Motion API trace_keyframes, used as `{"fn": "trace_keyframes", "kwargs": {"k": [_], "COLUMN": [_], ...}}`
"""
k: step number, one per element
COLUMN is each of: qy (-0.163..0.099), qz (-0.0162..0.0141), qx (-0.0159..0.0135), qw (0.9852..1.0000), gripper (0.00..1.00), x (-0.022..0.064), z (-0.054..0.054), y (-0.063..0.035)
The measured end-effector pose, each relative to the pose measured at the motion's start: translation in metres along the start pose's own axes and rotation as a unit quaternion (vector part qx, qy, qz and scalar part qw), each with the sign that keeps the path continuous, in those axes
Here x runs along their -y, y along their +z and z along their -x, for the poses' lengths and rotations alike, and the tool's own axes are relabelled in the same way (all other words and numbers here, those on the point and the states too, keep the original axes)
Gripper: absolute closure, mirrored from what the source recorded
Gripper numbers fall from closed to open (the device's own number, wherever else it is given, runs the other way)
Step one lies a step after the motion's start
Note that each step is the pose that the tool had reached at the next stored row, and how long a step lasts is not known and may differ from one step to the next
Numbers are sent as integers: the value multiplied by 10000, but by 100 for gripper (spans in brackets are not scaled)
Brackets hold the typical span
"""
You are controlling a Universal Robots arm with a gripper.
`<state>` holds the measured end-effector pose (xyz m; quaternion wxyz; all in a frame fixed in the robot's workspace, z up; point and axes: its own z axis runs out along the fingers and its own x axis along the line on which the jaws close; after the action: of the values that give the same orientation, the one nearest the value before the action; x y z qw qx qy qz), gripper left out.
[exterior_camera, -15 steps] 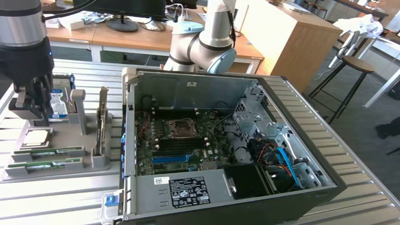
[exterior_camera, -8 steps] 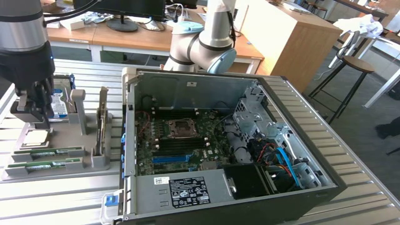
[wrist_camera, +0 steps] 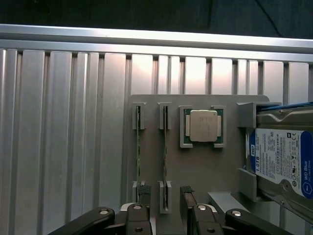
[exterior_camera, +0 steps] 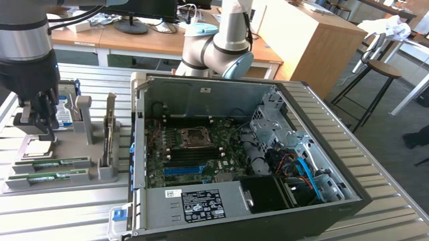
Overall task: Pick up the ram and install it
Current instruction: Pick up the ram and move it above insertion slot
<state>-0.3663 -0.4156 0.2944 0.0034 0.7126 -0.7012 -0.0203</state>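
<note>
**Open jaws over the parts tray, ram not yet gripped**

My gripper (wrist_camera: 165, 211) hangs open and empty above the grey tray (wrist_camera: 205, 171), at the exterior view's left, beside the open computer case (exterior_camera: 254, 150). The ram (wrist_camera: 165, 156) stands on edge in its holder, lined up between my two fingers, which are not touching it. A second stick (wrist_camera: 138, 152) sits just beside it, and the processor (wrist_camera: 203, 125) is near on the other side.

The risk I judge greatest is the tight spacing. One finger could come down on the second stick or on a holder post. A grip off the middle could also tilt the ram and jam it in its holder.
</note>
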Motion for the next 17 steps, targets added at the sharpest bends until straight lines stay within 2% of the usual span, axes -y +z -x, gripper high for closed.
{"fn": "trace_keyframes", "kwargs": {"k": [17], "qy": [0], "qz": [-1], "qx": [1], "qw": [10000], "gripper": [63], "x": [6], "z": [-4], "y": [170]}}
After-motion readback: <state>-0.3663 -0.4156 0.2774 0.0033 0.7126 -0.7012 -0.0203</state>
